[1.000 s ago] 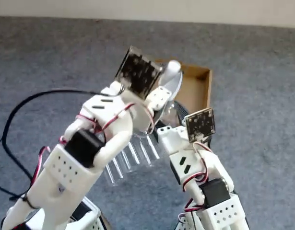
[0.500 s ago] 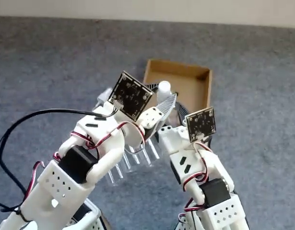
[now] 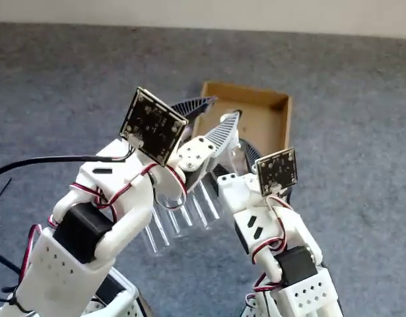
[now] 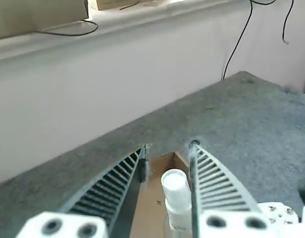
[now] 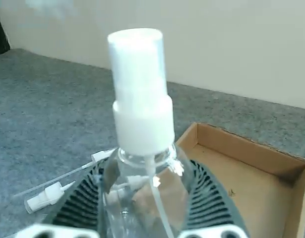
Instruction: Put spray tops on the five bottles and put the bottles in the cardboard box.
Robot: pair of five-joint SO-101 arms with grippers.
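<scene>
Bottle [image 5: 142, 198] stood upright, clamped in the right pincer [image 5: 145, 171], likely so its spray top [image 5: 140, 89] faced the left pincer [image 4: 168, 147], spread open just above it.

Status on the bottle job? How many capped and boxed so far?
Done: one bottle wears its spray top. In hand: the right gripper is shut on that bottle, upright near the cardboard box; the left gripper hangs open, fingers either side of the top. Left: the visible part of the box holds no bottle and loose spray tops lie on the table, so boxing this one and the rest remains.
</scene>
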